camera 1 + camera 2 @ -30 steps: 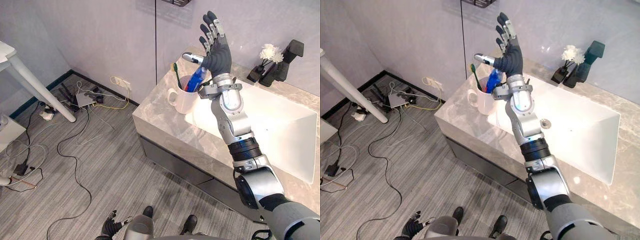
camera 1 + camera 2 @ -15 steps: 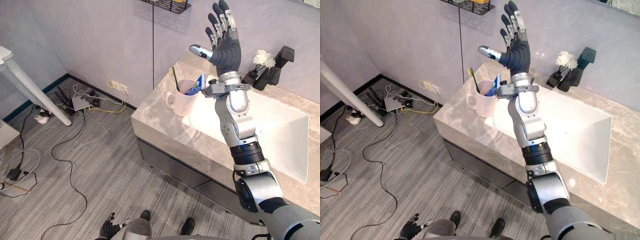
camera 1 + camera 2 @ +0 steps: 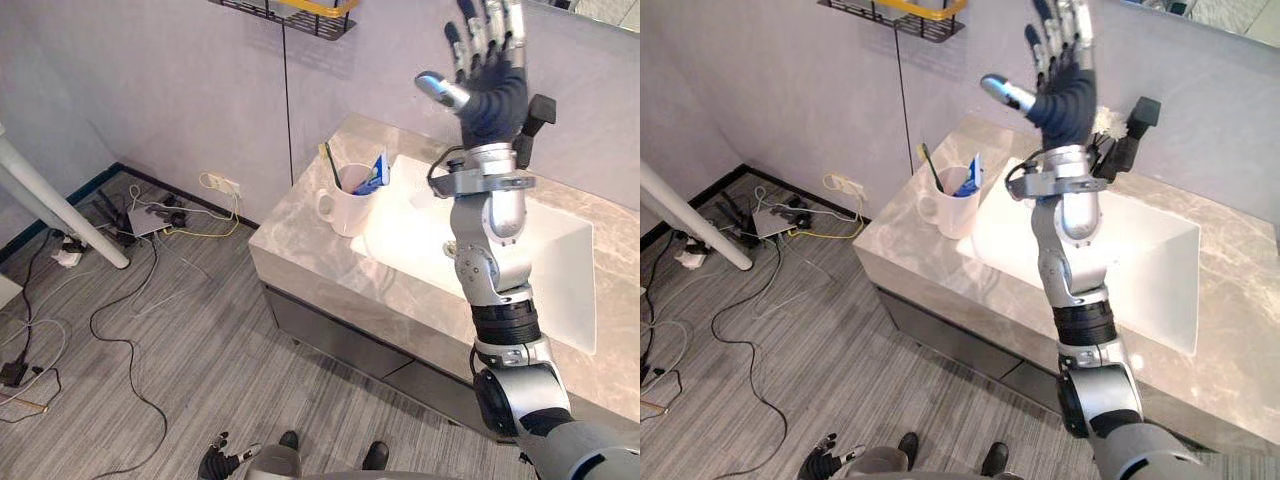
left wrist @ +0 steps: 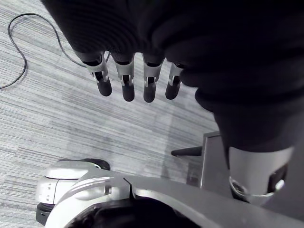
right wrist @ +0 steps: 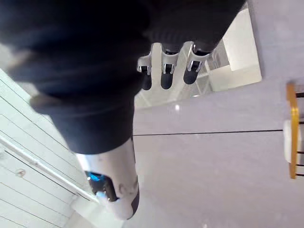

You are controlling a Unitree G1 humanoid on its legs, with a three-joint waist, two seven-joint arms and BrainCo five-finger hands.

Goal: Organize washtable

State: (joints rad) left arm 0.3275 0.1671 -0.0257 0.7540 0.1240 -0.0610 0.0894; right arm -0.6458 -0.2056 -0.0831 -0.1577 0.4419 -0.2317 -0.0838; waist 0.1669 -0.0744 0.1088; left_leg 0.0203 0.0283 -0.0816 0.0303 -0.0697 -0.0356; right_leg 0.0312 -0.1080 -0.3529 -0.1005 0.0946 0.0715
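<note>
Right robot hand [image 3: 493, 92] fingertips cut by top edge; faucet [image 3: 538, 108] partly behind it.

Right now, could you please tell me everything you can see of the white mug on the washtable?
The white mug looks like glazed ceramic and has a loop handle facing the counter's outer end. It stands upright on the grey marbled countertop, close beside the white basin. A green toothbrush and a blue-and-white tube lean out of its mouth. Nothing else touches it. The right hand is raised open well above it.
</note>
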